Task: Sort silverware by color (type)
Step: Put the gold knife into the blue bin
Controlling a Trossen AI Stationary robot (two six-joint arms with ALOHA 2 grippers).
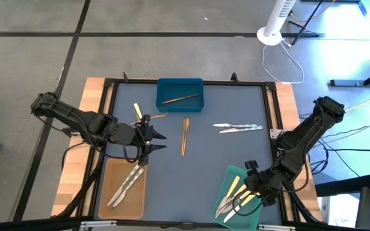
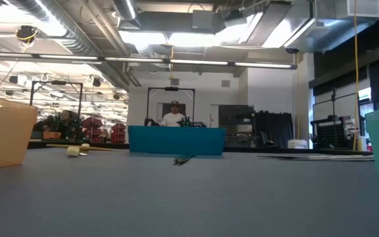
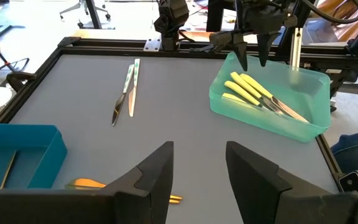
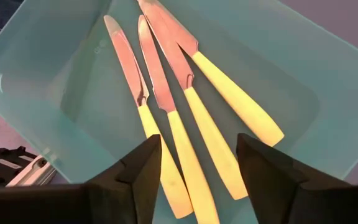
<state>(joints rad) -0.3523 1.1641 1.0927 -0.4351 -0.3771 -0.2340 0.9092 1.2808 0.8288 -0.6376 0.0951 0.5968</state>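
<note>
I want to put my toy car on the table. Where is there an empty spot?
The widest bare patch is the mat's near middle, between the tan tray and the green tray, below the brown utensil. It is crowded around the blue tray and by the left fingers. Two silvery knives lie on the right side.

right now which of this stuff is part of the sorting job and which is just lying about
Job:
yellow-handled knives in green tray
silver utensils on the mat
brown utensil on the mat
blue tray
tan tray

Lying about:
white fan base
loose cables
</note>
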